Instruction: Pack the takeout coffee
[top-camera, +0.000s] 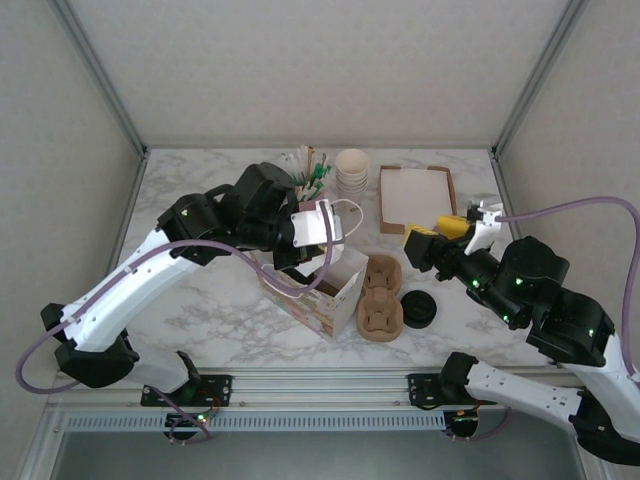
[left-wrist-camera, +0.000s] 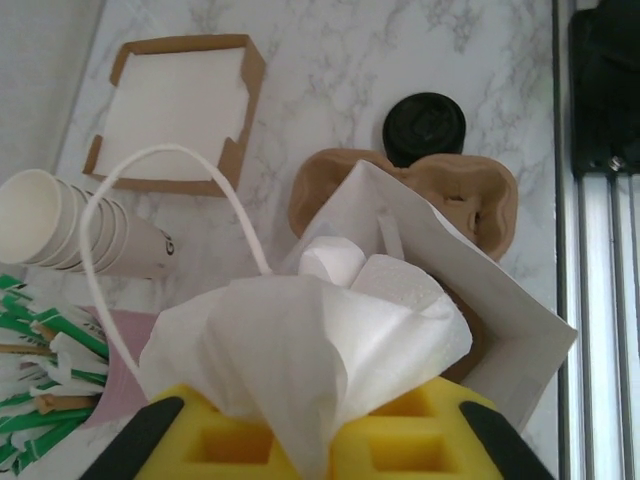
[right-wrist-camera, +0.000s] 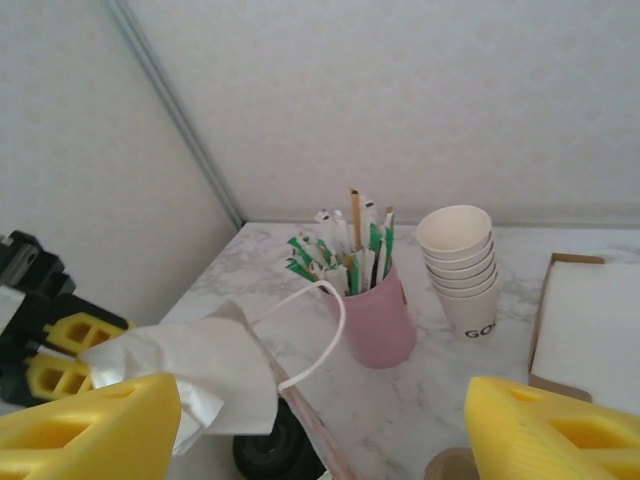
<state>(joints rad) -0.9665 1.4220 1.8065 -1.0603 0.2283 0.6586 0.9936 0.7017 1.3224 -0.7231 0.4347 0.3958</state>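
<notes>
Seemingly midway: left jaws clamp a napkin (left-wrist-camera: 300, 340) over the bag (top-camera: 340, 300), right jaws apart, carrier (top-camera: 380, 298) looks empty.

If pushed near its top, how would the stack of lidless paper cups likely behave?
The stack of paper cups stands upright, taller than wide, so it would probably tip rather than slide. It looks empty and thin-walled: likely light and easily crushed.

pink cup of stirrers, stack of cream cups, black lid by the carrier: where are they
Pink plastic cup of stirrers (right-wrist-camera: 378, 322): right wrist view, on its front wall.
Stack of lidless cream paper cups (right-wrist-camera: 466, 292): right wrist view, on the stack's side.
Round black plastic lid (left-wrist-camera: 424, 124): left wrist view, on its top face.
</notes>
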